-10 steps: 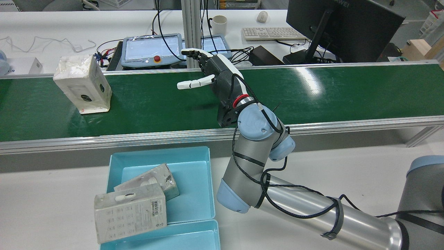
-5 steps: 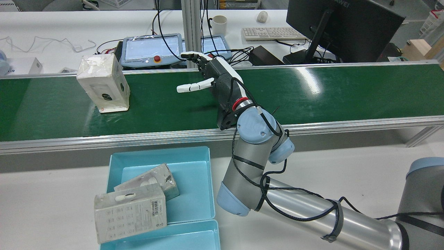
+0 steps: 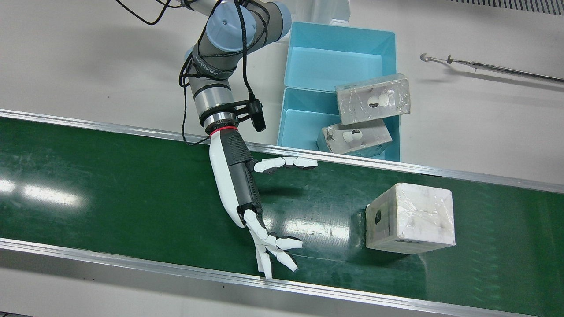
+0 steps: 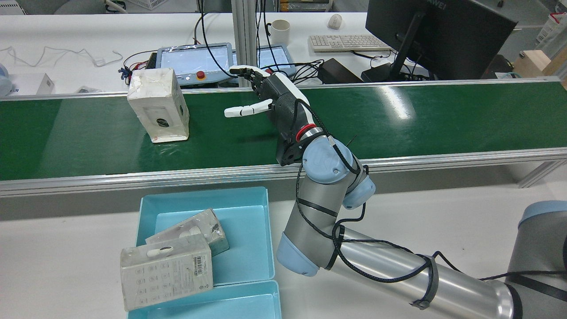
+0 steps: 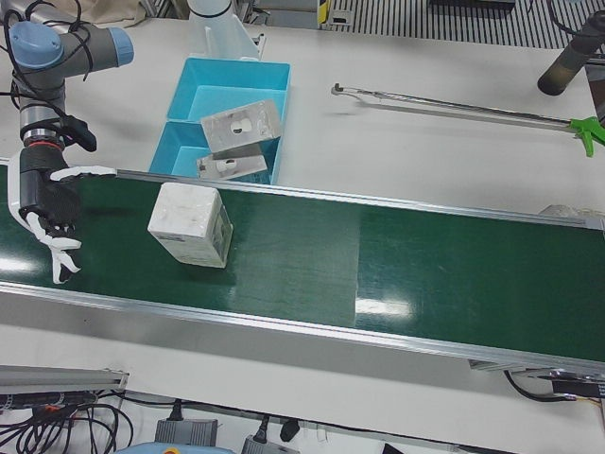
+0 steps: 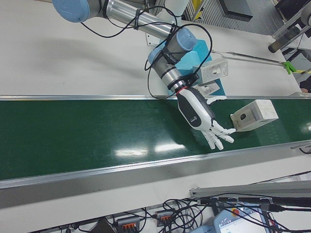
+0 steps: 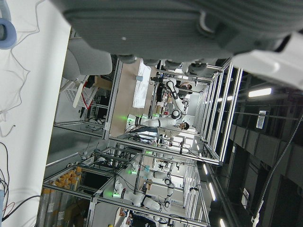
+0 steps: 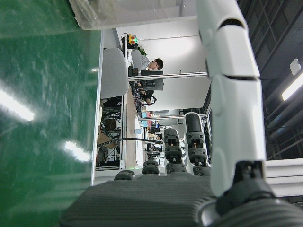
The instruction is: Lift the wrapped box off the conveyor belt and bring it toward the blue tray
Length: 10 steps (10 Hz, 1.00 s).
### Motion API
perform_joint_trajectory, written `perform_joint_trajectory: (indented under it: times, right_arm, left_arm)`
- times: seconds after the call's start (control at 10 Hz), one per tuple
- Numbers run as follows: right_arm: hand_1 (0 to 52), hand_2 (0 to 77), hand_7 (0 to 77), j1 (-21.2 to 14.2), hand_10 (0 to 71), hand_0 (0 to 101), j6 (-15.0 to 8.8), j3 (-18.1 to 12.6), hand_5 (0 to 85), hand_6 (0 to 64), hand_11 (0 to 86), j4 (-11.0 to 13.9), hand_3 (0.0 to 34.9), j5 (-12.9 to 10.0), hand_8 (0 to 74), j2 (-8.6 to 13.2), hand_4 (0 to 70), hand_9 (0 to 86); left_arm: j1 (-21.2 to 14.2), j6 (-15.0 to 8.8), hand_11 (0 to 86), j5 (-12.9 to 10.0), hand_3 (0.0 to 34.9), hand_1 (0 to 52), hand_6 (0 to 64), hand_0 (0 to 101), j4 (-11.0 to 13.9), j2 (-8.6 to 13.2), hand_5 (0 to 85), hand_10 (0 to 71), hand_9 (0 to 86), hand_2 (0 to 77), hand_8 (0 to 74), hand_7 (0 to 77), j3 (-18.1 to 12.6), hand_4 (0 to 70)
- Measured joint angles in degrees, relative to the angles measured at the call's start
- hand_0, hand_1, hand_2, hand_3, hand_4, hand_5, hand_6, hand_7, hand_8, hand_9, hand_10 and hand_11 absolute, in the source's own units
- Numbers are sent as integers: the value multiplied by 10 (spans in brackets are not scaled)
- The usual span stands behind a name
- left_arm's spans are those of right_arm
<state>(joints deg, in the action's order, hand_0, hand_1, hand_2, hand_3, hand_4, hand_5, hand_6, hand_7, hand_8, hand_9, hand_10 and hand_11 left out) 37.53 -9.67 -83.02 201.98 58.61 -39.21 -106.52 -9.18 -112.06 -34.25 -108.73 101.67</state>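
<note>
The wrapped box (image 3: pixel 410 218) is a white, plastic-wrapped block standing on the green conveyor belt (image 3: pixel 110 189). It also shows in the rear view (image 4: pixel 158 105), the left-front view (image 5: pixel 191 224) and the right-front view (image 6: pixel 253 115). My right hand (image 3: pixel 238 189) is open and empty just above the belt, with its fingers spread. It faces the box with a gap between them (image 4: pixel 277 104). In the right hand view the box's edge (image 8: pixel 132 12) sits at the top, past the fingers (image 8: pixel 234 94). The blue tray (image 3: pixel 330 66) stands beside the belt. Only the left hand's dark palm (image 7: pixel 180 23) shows.
Two other wrapped boxes (image 3: pixel 372 99) (image 3: pixel 354 137) lie in the blue tray. Aluminium rails (image 3: pixel 132 264) edge the belt. A long metal rod (image 5: pixel 454 102) lies on the table. Teach pendants (image 4: pixel 195 62), a keyboard (image 4: pixel 345 42) and a monitor (image 4: pixel 438 35) stand behind the belt.
In the rear view the wrapped box has travelled right along the belt, closer to my right hand. The right hand has stayed in place and stayed open.
</note>
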Motion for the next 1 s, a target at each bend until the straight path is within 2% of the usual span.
perform_joint_trajectory:
  times: [0.3,0.4,0.5,0.6,0.7,0.9,1.0]
  right_arm:
    - [180,142,76,-1,0,496,-1,2,273,55,11,0,35,0,11,1,131,38]
    - [180,142,76,-1,0,497,-2,3,251,55,11,0,32,0,11,1,98,38]
    - [180,142,76,-1,0,497,-3,3,251,55,11,0,32,1,11,1,98,38]
    - [180,142,76,-1,0,497,-4,4,251,22,5,-1,67,1,0,2,109,22]
    - [180,142,76,-2,0,497,-5,6,251,38,11,-1,79,1,0,3,109,22]
    - [180,142,65,-4,0,495,-6,12,251,38,11,-1,86,1,0,5,87,22]
    - [180,142,65,-5,0,496,-7,13,251,38,11,-1,90,1,0,5,98,22]
  left_arm:
    - [0,0,5,0,0,0,5,0,0,0,11,5,5,5,5,5,0,0]
    - [0,0,5,0,0,0,5,0,0,0,11,5,5,5,5,5,0,0]
    - [0,0,5,0,0,0,5,0,0,0,11,5,0,5,5,5,0,0]
    - [0,0,5,0,0,0,5,0,0,0,11,5,0,5,5,0,0,0]
    - [0,0,5,0,0,0,5,0,0,0,11,5,0,5,5,5,0,0]
    - [0,0,5,0,0,0,5,0,0,0,11,5,0,5,5,5,0,0]
    - [0,0,5,0,0,0,5,0,0,0,11,5,0,11,5,5,0,0]
